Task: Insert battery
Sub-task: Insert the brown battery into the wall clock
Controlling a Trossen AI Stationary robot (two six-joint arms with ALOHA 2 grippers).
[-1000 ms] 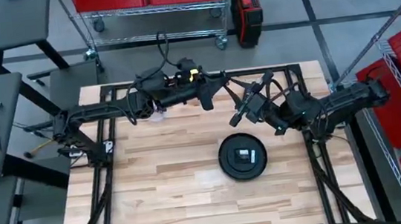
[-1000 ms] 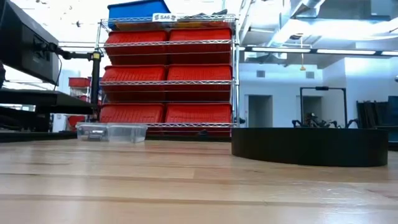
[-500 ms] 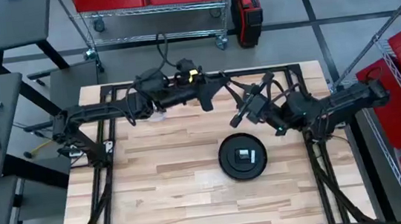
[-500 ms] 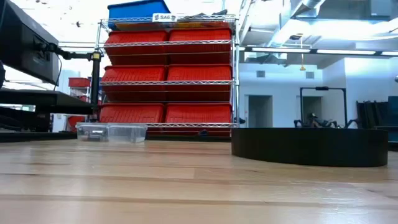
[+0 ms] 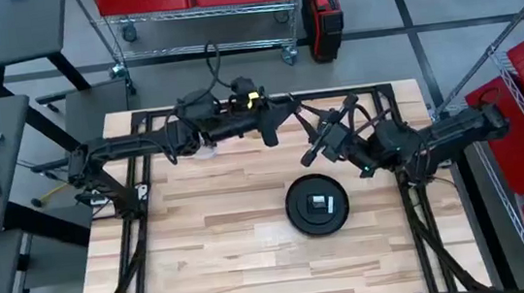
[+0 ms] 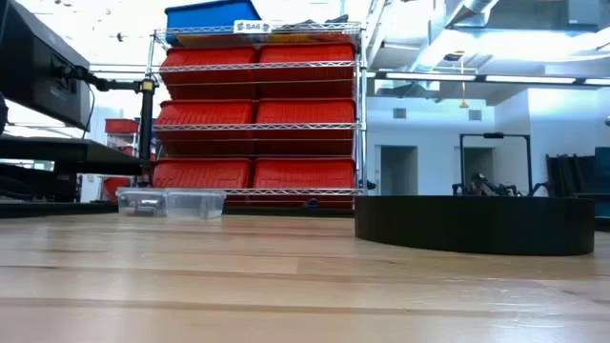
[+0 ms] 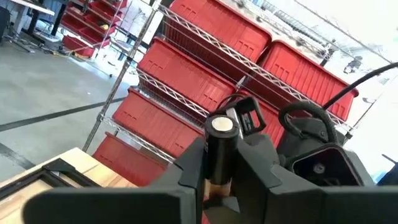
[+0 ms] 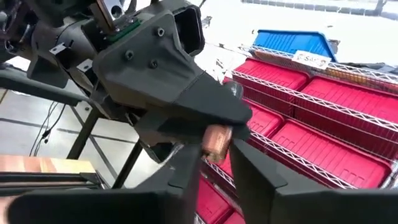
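**Battery held between both grippers above far table edge**

Left gripper (image 5: 283,115) is closed on the battery (image 7: 219,155), silver end outward. Right gripper (image 5: 314,156) fingers straddle the battery's copper end (image 8: 216,142); contact cannot be confirmed. Round black device (image 5: 317,204) sits on the wooden table (image 5: 214,249), right of centre.

Battery (image 7: 220,155): dark cylinder, silver cap end, copper-coloured other end, standing upright and clamped between left gripper (image 7: 219,163) fingers, raised above table's far edge. Round black device (image 5: 317,204) lies flat on the wooden table, right of centre, with a small rectangular slot on top.
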